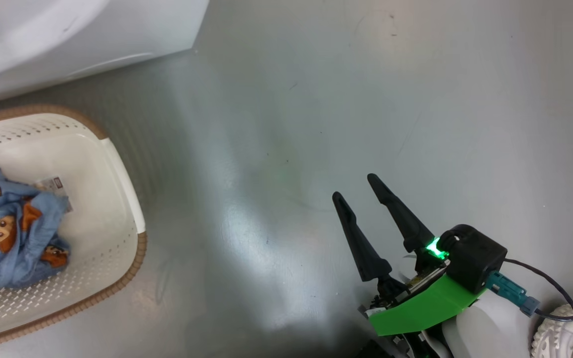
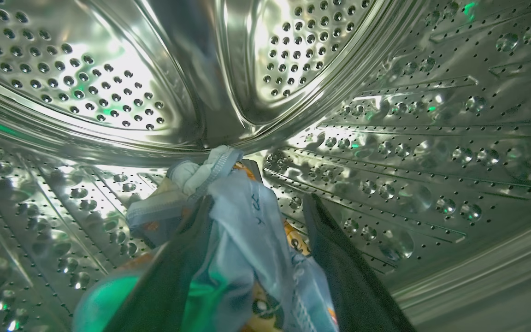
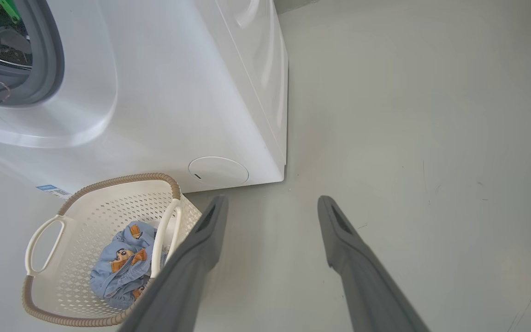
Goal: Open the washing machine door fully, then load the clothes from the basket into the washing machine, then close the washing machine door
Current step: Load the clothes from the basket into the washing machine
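Fabric here is soft, light and limp. It folds and slips, so you take it at a thick bunched fold, not at a thin edge. Your left hand [image 2: 258,199] is deep in the steel drum [image 2: 109,83] of the washing machine [image 3: 178,92], fingers spread, with one blue bear-print garment [image 2: 247,230] lying loose between them. Your right hand [image 1: 355,187] is spread and empty above the floor [image 1: 316,99]. One basket [image 1: 126,184] beside the machine holds one crumpled bundle [image 1: 13,233] — one piece or two, I cannot tell.
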